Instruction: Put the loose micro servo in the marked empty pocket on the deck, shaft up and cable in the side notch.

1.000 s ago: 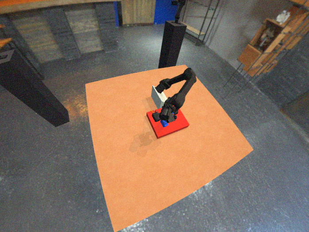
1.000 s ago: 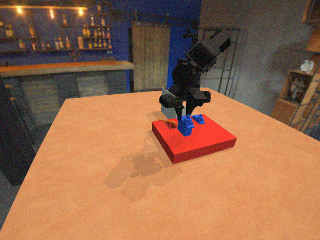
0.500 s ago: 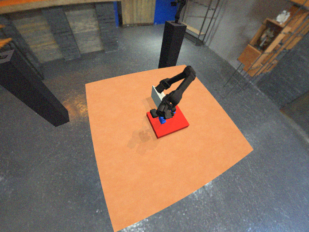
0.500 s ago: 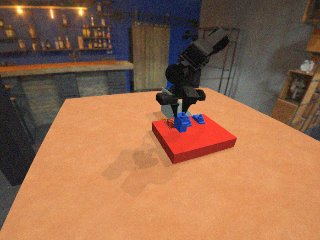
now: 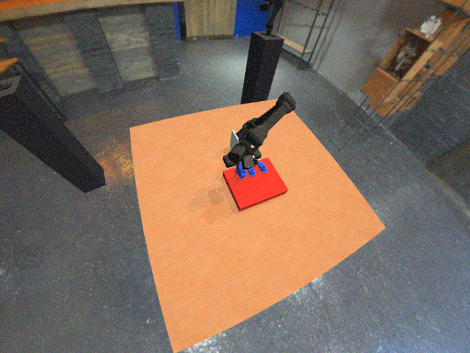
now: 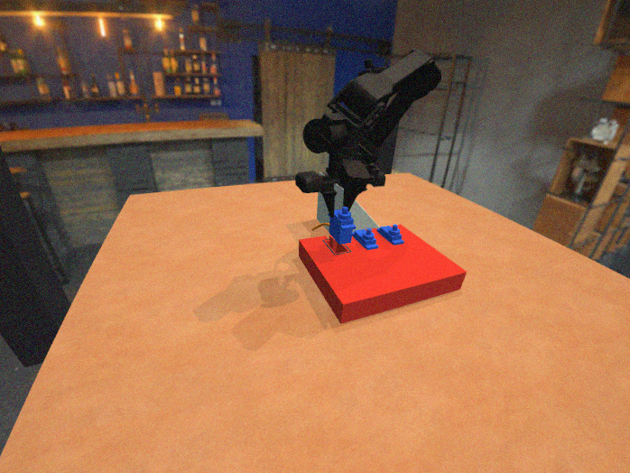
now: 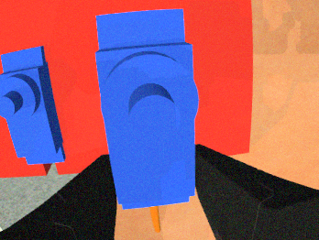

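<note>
The loose blue servo (image 5: 241, 171) (image 6: 341, 227) (image 7: 148, 137) is held by my gripper (image 6: 339, 209) (image 7: 151, 160), which is shut on its body near the cable end. The servo is upright with its output shaft pointing up. Its body appears raised over the marked pocket (image 6: 338, 248) of the red deck (image 5: 262, 188) (image 6: 396, 272) (image 7: 225, 69), and part of the pocket outline shows in front of it. The orange cable (image 6: 320, 225) (image 7: 156, 220) sticks out at the back left. In the wrist view the servo hides the pocket, so exact alignment cannot be told.
Two seated blue servos (image 5: 251, 172) (image 6: 367, 238) (image 6: 392, 234) stand on the deck beside the pocket; one shows at the left of the wrist view. A pale grey panel (image 5: 233, 139) (image 6: 324, 206) stands behind the deck, close to the arm. The deck's left edge is near the pocket.
</note>
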